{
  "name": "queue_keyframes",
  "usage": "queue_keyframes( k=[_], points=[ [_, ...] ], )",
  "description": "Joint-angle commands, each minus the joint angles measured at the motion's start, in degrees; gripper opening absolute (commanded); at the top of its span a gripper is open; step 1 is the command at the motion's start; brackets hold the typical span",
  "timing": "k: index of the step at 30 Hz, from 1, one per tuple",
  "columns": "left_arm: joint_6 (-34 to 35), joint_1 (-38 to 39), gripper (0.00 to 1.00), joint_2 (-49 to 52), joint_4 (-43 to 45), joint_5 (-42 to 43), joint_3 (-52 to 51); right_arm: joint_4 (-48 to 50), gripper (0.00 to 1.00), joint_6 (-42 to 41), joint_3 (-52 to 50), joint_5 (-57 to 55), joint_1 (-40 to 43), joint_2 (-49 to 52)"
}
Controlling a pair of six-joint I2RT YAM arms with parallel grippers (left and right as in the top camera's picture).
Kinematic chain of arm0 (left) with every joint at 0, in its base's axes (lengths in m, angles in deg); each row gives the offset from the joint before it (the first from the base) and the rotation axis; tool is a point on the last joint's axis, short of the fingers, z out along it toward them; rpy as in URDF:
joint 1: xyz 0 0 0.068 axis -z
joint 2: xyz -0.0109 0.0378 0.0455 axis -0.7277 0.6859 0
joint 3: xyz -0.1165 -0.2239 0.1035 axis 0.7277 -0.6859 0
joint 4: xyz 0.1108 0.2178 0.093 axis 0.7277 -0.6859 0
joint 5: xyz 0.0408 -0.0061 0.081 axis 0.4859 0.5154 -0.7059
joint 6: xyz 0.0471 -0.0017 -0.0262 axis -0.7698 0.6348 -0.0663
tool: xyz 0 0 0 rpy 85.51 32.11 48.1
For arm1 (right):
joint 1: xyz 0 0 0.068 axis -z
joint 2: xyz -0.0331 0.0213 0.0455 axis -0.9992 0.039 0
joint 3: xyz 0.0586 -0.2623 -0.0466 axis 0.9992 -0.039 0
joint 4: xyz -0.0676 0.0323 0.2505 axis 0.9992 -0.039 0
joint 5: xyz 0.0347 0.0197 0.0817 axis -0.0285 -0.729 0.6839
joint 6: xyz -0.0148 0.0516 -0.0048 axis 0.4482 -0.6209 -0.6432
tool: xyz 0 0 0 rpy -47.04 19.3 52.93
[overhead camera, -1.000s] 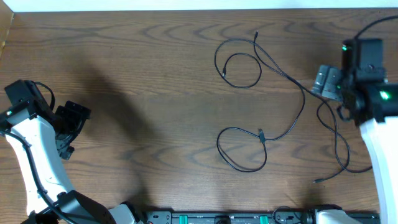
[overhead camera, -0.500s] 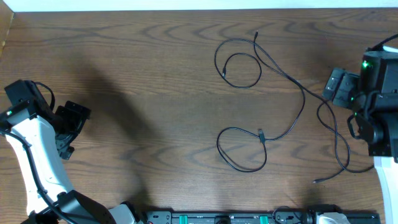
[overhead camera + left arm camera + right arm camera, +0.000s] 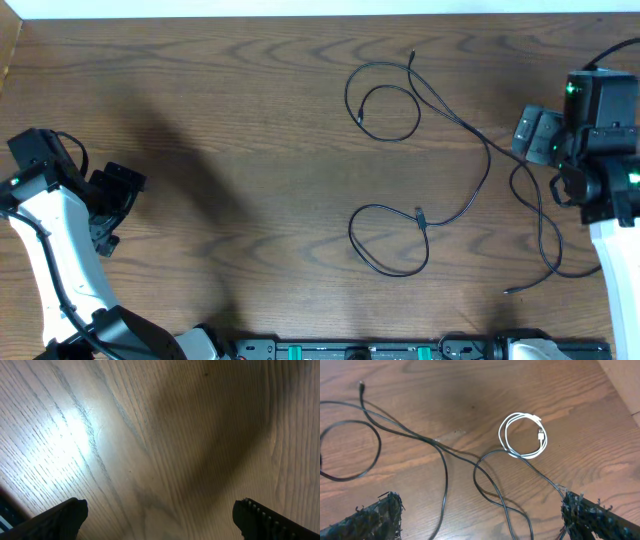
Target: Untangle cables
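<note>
Thin black cables [image 3: 487, 152] lie in loose loops on the wooden table [image 3: 250, 120], right of centre, one loop ending in a small plug [image 3: 420, 216]. My right gripper [image 3: 530, 135] hovers open at their right end. In the right wrist view the black cables [image 3: 436, 442] cross each other between and ahead of its spread fingers, and a small coiled white cable [image 3: 501, 435] lies beyond, touching one black strand. The right gripper [image 3: 482, 520] holds nothing. My left gripper [image 3: 118, 190] stays far left, open [image 3: 160, 520] over bare wood, away from every cable.
The table's back edge [image 3: 320, 14] meets a pale surface. In the right wrist view a light-coloured edge [image 3: 625, 380] shows at the upper right corner. The robot base rail [image 3: 350, 350] runs along the front edge.
The right arm swung right, then came back a little to the left above the cables' right end. The left arm and the cables have not moved.
</note>
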Motion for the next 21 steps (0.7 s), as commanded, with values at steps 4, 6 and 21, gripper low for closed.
queue_keyframes(
  k=[4,6,21],
  points=[
    [-0.2,-0.24,0.98,-0.31,-0.31,-0.33,0.52,-0.07,0.99,-0.96,-0.07,-0.48,-0.07,2.99],
    [-0.2,-0.24,0.98,-0.31,-0.31,-0.33,0.5,-0.07,0.99,-0.96,-0.07,-0.48,-0.22,3.52],
    [-0.2,-0.24,0.98,-0.33,-0.31,-0.33,0.5,-0.09,0.99,0.63,-0.07,-0.57,-2.78,4.31]
  ],
)
